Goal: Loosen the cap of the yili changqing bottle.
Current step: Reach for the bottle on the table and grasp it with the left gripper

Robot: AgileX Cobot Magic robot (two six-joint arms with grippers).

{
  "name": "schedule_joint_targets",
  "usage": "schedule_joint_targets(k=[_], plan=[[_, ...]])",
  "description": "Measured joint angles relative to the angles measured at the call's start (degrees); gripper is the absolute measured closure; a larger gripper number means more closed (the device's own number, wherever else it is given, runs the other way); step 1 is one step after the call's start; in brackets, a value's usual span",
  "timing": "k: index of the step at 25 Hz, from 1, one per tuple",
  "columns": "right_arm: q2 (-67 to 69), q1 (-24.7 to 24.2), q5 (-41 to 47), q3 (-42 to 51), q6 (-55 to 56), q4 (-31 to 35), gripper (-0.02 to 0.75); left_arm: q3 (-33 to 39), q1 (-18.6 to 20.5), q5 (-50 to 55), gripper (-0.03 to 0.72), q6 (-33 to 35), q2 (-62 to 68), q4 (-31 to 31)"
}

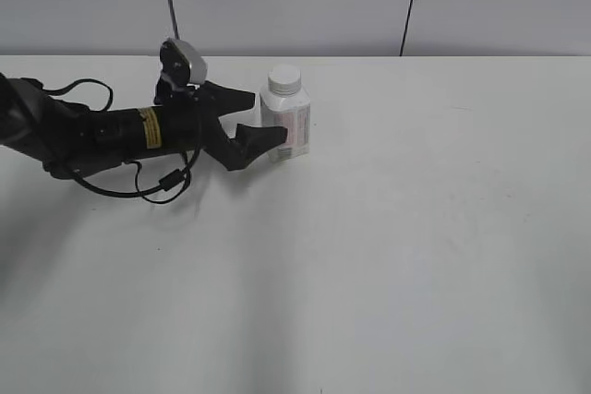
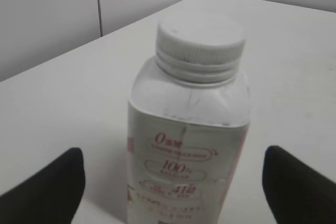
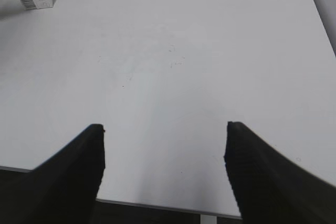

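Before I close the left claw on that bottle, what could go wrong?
1. The left claw is open around the bottle, low on its body; closing off-centre could tip it.
2. The cap looks fully screwed on, and the right claw is open over bare table, so nothing is placed to turn it.

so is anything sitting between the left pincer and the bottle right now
Nothing visible is in the way. The left pincer is open, with one finger on each side of the bottle, which stands upright between them in the left wrist view. The cap is on and uncovered. Only bare table surrounds it.
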Motion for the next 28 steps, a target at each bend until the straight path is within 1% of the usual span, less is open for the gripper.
schedule_joint_targets(k=[8,20,28], plan=[[0.00,0.00,0.00,0.00,0.00,0.00,0.174,-4.45,-1.37,-0.12,0.095,-0.05,3.39,-0.06],[0.00,0.00,0.00,0.00,0.00,0.00,0.174,-9.63,-2.33,-2.88,0.101,-2.04,8.33,-0.89],[0.00,0.00,0.00,0.00,0.00,0.00,0.174,-10.41,-2.52,-3.50,0.102,-2.23,9.08,-1.70]])
